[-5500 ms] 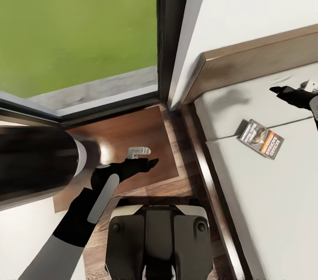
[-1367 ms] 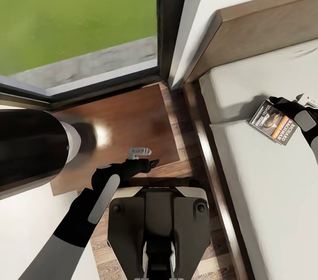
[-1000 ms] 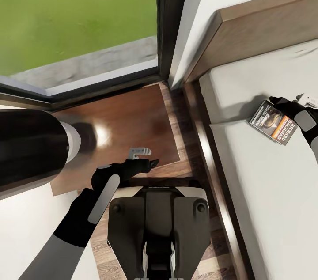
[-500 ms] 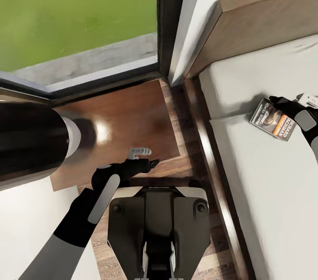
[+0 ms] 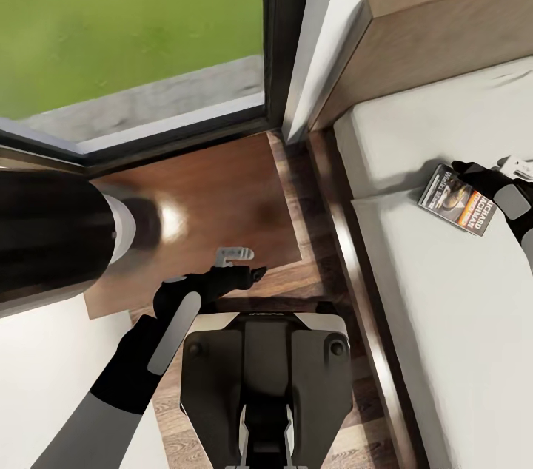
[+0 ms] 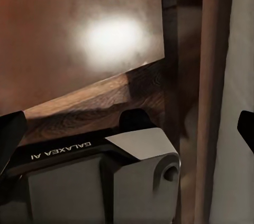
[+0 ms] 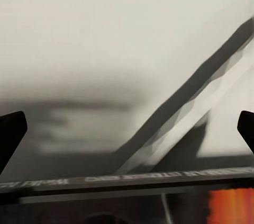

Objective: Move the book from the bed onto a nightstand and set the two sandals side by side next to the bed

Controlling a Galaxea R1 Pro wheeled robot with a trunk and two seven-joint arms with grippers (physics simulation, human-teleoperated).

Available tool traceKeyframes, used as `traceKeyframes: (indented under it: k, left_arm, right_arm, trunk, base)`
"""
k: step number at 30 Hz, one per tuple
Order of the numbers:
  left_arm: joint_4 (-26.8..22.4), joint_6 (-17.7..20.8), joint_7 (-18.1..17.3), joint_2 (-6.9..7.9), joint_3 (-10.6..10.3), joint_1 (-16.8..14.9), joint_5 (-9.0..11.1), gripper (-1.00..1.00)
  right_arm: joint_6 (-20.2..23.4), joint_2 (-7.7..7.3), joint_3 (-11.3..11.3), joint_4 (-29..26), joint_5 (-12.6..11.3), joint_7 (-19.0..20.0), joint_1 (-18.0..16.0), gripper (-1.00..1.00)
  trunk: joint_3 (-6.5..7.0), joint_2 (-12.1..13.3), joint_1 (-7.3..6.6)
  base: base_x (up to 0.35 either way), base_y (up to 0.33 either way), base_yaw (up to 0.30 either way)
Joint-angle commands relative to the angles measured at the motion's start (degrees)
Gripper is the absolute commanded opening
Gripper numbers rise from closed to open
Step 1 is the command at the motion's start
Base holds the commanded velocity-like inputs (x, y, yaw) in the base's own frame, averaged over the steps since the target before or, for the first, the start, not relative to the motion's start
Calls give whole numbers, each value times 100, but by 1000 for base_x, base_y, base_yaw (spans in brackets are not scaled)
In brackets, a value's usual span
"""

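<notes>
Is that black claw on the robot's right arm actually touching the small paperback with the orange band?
Touching. In the head view the right gripper overlaps the paperback's edge; the right wrist view shows the book's edge running between the fingertips.

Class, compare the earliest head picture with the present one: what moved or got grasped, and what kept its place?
The right gripper came down to the book and is still open around its edge, the book still lying on the bed. The left gripper stayed over the nightstand.
</notes>
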Motion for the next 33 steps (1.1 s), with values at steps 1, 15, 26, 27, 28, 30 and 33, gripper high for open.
traceKeyframes:
  k: [1, 15, 26, 27, 28, 30, 33]
  left_arm:
    - [-5, 22, 47, -2, -3, -5, 57, 100]
    - [-5, 24, 47, -5, -3, -3, 57, 100]
    - [-5, 22, 47, -4, -3, -2, 57, 100]
    - [-5, 23, 47, -3, -3, -2, 57, 100]
    - [-5, 22, 47, -4, -3, -2, 57, 100]
    - [-5, 22, 47, -4, -3, -1, 57, 100]
    - [-5, 22, 47, -3, -3, -4, 57, 100]
  right_arm:
    - [51, -1, 42, 456, 1, 9, 2, 100]
    - [51, -7, 42, 454, 3, 1, 2, 100]
    - [51, -7, 42, 446, 8, 0, 2, 100]
    - [51, -7, 42, 446, 9, 0, 2, 100]
    - [51, -7, 42, 446, 9, 0, 2, 100]
    - [51, -7, 42, 446, 10, 0, 2, 100]
    - [51, -7, 42, 445, 9, 0, 2, 100]
  trunk:
    - [-6, -7, 6]
    - [-6, -7, 6]
    - [-6, -7, 6]
    - [-6, -7, 6]
    - [-6, -7, 6]
    - [-6, -7, 6]
    - [-6, -7, 6]
  base:
    - [0, 0, 0]
    - [-111, 0, 0]
    - [-36, 0, 0]
    - [-102, 0, 0]
    - [-113, 0, 0]
    - [-133, 0, 0]
    - [-145, 0, 0]
